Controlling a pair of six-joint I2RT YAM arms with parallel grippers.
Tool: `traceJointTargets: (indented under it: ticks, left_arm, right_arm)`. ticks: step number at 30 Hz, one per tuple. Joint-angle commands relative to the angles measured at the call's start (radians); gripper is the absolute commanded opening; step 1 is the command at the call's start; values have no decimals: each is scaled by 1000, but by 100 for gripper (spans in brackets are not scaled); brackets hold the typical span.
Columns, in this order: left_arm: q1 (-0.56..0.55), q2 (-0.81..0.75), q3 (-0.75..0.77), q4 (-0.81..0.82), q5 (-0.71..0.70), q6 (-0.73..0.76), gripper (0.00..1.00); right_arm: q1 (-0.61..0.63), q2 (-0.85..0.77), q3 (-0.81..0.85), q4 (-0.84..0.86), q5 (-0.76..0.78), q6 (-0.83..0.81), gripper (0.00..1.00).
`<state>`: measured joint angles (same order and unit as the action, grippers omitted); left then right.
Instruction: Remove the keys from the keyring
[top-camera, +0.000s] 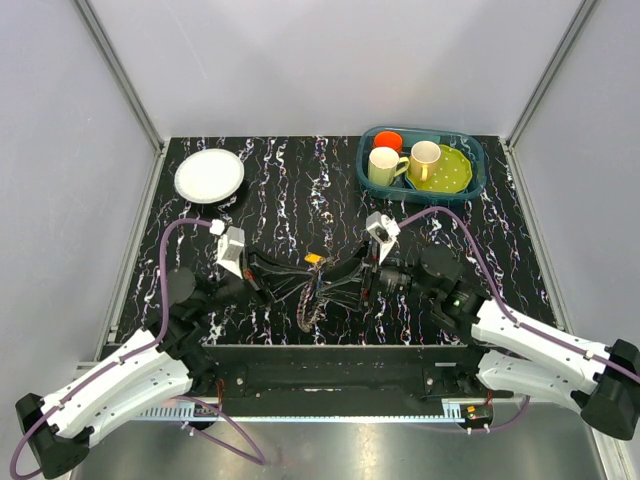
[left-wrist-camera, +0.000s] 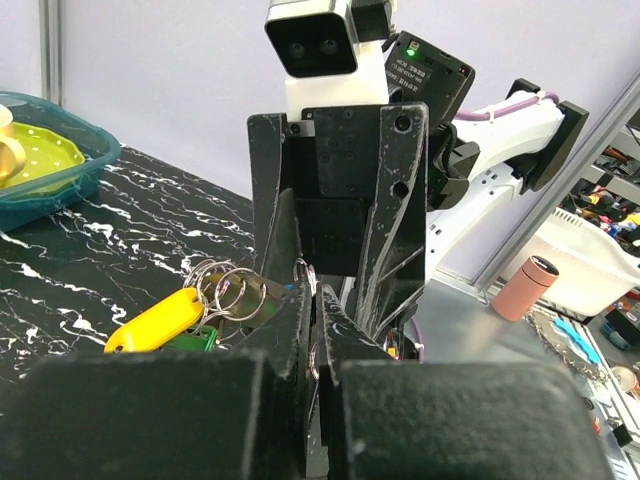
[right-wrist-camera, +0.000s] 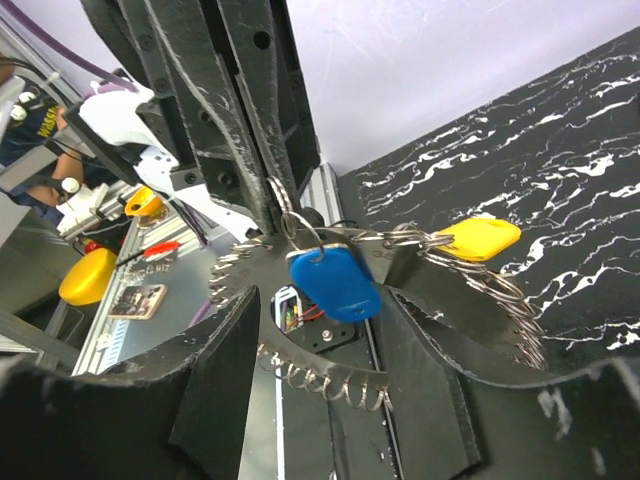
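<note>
The keyring hangs above the table's near middle, a dark band edged with small split rings and grey keys. A blue-headed key and a yellow one dangle from it. My left gripper is shut on the keyring's thin metal edge, with the yellow tag and a green one to its left. My right gripper faces it, open, its fingers straddling the band. From above, both grippers meet around the keyring.
A round white plate lies at the back left. A teal basket at the back right holds two mugs, an orange cup and a green dish. The table's front edge runs just behind both arm bases.
</note>
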<state>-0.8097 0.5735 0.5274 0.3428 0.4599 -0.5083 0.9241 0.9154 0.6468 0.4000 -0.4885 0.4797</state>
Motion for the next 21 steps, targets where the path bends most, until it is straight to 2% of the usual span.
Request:
traceJointTargets:
  ticks: [1, 6, 12, 17, 18, 21]
  left_arm:
    - [4, -9, 22, 59, -43, 24, 0]
    - [4, -9, 26, 39, -59, 34, 0]
    - [3, 8, 45, 4, -76, 54, 0]
    - [4, 9, 51, -8, -92, 65, 0]
    - [4, 11, 51, -11, -102, 67, 0]
    - [4, 12, 52, -16, -112, 67, 0]
  right_arm:
    - [16, 36, 25, 62, 28, -67, 57]
    - [25, 50, 34, 57, 80, -99, 55]
    - [32, 53, 33, 46, 133, -128, 46]
    - [33, 56, 34, 37, 130, -139, 29]
    - [33, 59, 34, 37, 126, -138, 22]
    - [35, 59, 30, 37, 120, -139, 10]
